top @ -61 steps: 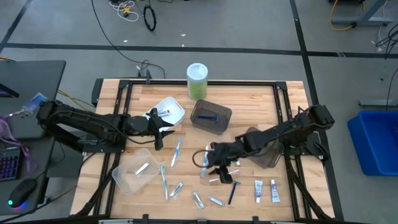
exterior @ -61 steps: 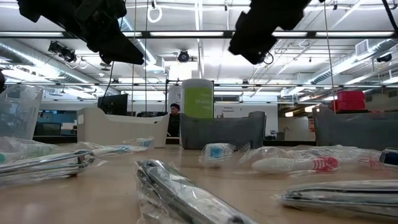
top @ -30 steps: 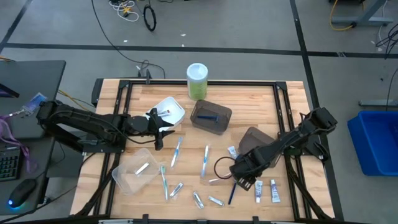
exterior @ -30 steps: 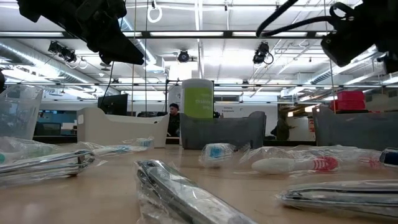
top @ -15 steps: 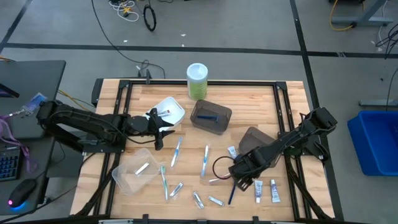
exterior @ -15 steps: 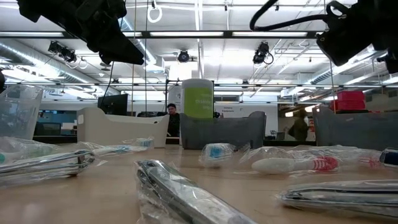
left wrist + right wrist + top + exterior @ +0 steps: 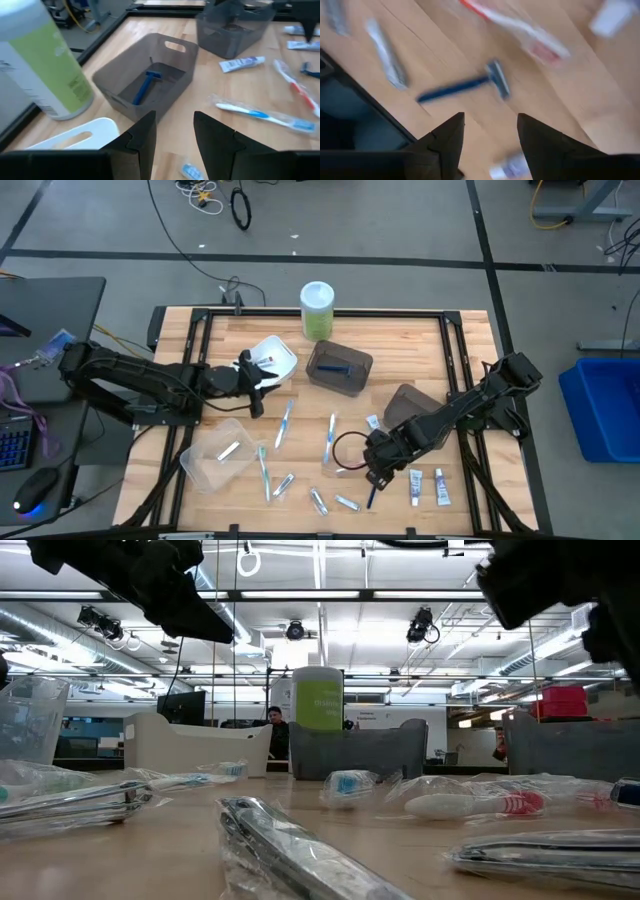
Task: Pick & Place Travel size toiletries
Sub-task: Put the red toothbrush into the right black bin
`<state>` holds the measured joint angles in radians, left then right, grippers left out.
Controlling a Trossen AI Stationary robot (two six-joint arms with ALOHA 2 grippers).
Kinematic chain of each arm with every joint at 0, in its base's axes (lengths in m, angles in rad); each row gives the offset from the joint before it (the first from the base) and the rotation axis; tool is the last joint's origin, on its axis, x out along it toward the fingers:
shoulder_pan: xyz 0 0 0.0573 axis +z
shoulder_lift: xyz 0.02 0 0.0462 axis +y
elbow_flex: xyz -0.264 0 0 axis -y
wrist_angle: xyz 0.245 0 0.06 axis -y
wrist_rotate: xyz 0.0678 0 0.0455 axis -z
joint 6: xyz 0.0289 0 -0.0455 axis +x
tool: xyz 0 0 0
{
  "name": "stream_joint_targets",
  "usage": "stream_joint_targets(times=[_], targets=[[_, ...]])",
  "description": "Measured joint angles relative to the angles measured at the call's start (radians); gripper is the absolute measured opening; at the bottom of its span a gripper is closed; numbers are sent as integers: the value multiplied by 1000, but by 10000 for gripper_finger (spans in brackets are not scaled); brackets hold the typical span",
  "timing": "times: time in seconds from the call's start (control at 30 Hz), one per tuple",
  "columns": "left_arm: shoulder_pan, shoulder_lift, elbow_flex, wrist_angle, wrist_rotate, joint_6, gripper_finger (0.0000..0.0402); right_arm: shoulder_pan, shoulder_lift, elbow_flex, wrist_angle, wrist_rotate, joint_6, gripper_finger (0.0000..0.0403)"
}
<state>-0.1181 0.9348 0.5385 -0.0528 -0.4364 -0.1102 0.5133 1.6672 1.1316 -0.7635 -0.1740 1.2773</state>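
Observation:
Small tubes, toothbrushes and razors lie scattered on the wooden table. My right gripper (image 7: pixel 373 476) is open and empty, hovering near the table's front over a dark blue razor (image 7: pixel 371 497), which lies flat just ahead of the fingers in the right wrist view (image 7: pixel 465 86). A red-and-white toothbrush (image 7: pixel 520 30) and a silver tube (image 7: pixel 385 55) lie around it. My left gripper (image 7: pixel 258 386) is open and empty, held above the table beside the white bin (image 7: pixel 270 358). Another blue razor (image 7: pixel 145 86) lies in the grey bin (image 7: pixel 150 55).
A green white-lidded canister (image 7: pixel 317 310) stands at the back. A grey bin (image 7: pixel 340 368) is at centre, a dark bin (image 7: pixel 412 408) under the right arm, a clear bin (image 7: pixel 218 452) at front left. Two white tubes (image 7: pixel 415 483) lie right of my right gripper. Blue toothbrushes (image 7: pixel 330 436) lie mid-table.
My right gripper has gone a little toward the table's right and near edges, and now hangs over the dark blue razor. It stays open. The left arm has kept still.

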Motion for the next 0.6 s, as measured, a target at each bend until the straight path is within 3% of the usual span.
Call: stream_joint_targets(times=[0.27, 0.6], targets=[[0, 0, 0, 54, -50, 117, 139, 15, 0, 0, 175, 59, -91, 204], [0, 0, 0, 211, -46, 199, 139, 46, 0, 0, 180, 293, -392, 220]])
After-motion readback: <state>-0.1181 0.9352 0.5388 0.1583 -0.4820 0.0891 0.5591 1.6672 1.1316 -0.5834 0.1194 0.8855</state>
